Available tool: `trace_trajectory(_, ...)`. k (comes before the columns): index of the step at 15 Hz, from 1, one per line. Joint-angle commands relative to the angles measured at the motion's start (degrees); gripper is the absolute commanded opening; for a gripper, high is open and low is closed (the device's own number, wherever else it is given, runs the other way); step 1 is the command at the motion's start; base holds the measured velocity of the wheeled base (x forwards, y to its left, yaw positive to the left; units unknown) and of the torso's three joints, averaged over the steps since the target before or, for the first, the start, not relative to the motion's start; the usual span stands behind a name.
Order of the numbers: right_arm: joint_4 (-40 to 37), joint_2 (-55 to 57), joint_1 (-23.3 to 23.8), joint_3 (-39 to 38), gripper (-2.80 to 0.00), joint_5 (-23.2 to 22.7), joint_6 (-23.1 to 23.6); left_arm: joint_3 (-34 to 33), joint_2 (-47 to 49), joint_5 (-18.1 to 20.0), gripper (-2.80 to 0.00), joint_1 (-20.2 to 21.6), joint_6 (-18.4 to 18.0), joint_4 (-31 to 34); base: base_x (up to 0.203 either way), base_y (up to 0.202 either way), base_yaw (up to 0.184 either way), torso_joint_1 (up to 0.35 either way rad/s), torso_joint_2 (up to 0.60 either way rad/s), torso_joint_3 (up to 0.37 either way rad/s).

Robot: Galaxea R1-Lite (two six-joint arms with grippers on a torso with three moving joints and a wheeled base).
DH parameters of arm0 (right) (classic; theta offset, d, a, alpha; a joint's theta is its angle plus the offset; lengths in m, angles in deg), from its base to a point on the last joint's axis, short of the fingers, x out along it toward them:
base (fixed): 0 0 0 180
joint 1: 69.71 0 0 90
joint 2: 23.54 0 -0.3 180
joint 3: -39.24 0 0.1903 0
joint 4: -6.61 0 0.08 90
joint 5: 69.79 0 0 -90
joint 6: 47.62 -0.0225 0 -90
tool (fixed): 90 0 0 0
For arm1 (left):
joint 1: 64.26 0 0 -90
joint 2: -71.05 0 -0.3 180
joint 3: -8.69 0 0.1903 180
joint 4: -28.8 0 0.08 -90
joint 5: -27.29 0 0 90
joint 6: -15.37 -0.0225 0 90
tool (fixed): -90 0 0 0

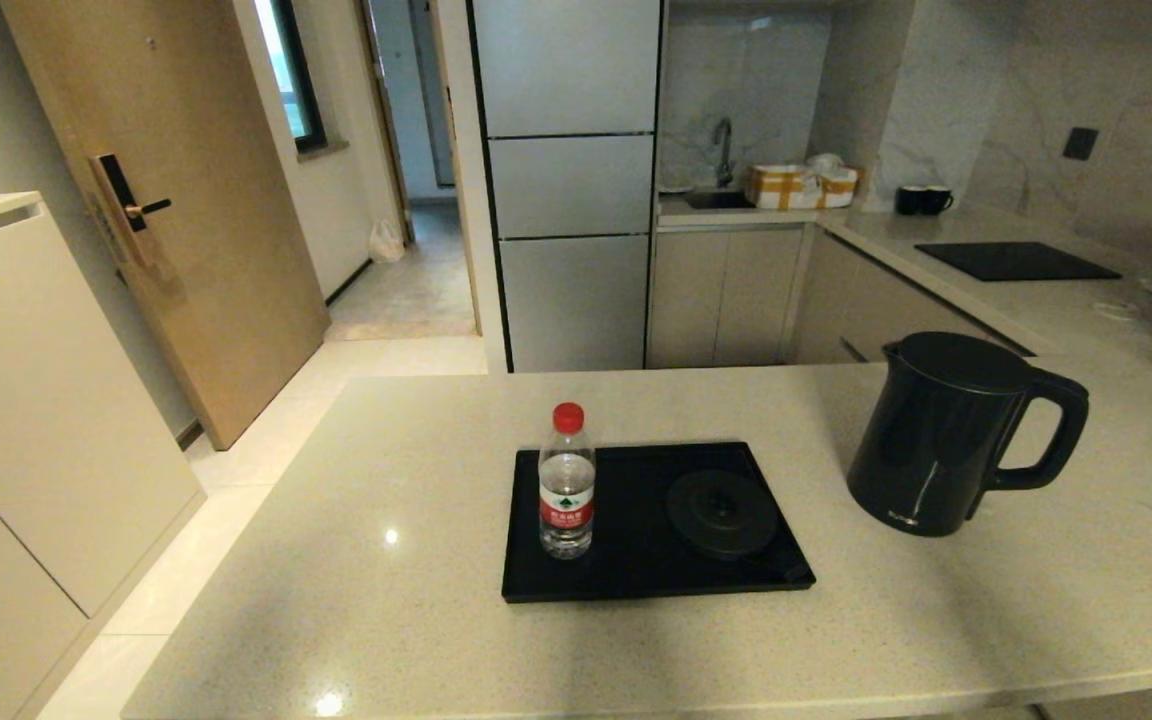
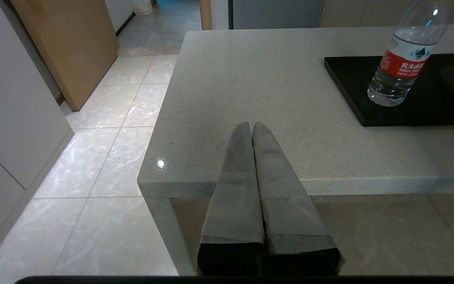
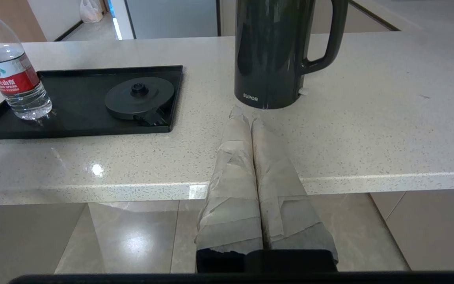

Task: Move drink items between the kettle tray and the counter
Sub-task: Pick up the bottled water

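Observation:
The black kettle tray (image 1: pixel 626 585) lies on the beige counter (image 1: pixel 386 620). A clear water bottle (image 1: pixel 567 485) with red cap stands upright on the tray's left part, beside the bare round base disc (image 1: pixel 722 513). The black kettle (image 1: pixel 941 432) stands on the counter right of the tray, handle to the right. Neither arm shows in the head view. My left gripper (image 2: pixel 251 125) is shut and empty at the counter's near left edge, short of the tray (image 2: pixel 345 79) and bottle (image 2: pixel 402 59). My right gripper (image 3: pixel 246 116) is shut and empty just in front of the kettle (image 3: pixel 272 51).
A black cooktop panel (image 1: pixel 1016 260) and two black mugs (image 1: pixel 923 200) sit on the far right worktop. A sink tap (image 1: pixel 724 140) and a yellow-striped box (image 1: pixel 801 186) stand at the back. The counter's left end drops to tiled floor (image 2: pixel 105 130).

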Motion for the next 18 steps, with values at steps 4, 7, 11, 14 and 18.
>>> trace_trajectory(4, 0.0, 0.1, 0.0, -0.1, -2.80, 0.0, 0.0, 0.6, 0.2, 0.2, -2.80, 0.0, -4.8, 1.3, 0.000, 0.000, 0.000, 0.000, 0.00, 0.000)
trace_trajectory(7, 0.0, 0.1, 0.0, -0.1, -2.80, 0.0, 0.0, 4.6, 3.3, 1.1, -2.80, 0.0, -4.7, 5.7, 0.000, 0.000, 0.000, 0.000, 0.00, 0.000)
trace_trajectory(11, 0.0, 0.1, 0.0, -0.1, -2.80, 0.0, 0.0, 21.5, 29.0, 13.1, -2.80, -0.1, -7.8, 15.4, 0.000, 0.000, 0.000, 0.000, 0.00, 0.000)
trace_trajectory(14, 0.0, 0.1, 0.0, -0.1, -2.80, 0.0, 0.0, 23.6, 49.6, 22.7, -2.80, -1.5, -11.1, 8.6, 0.000, 0.000, 0.000, 0.000, 0.00, 0.000)
trace_trajectory(18, 0.0, 0.1, 0.0, -0.1, -2.80, 0.0, 0.0, 21.9, 71.8, 29.2, -2.80, -10.3, -12.7, -11.6, 0.000, 0.000, 0.000, 0.000, 0.00, 0.000)
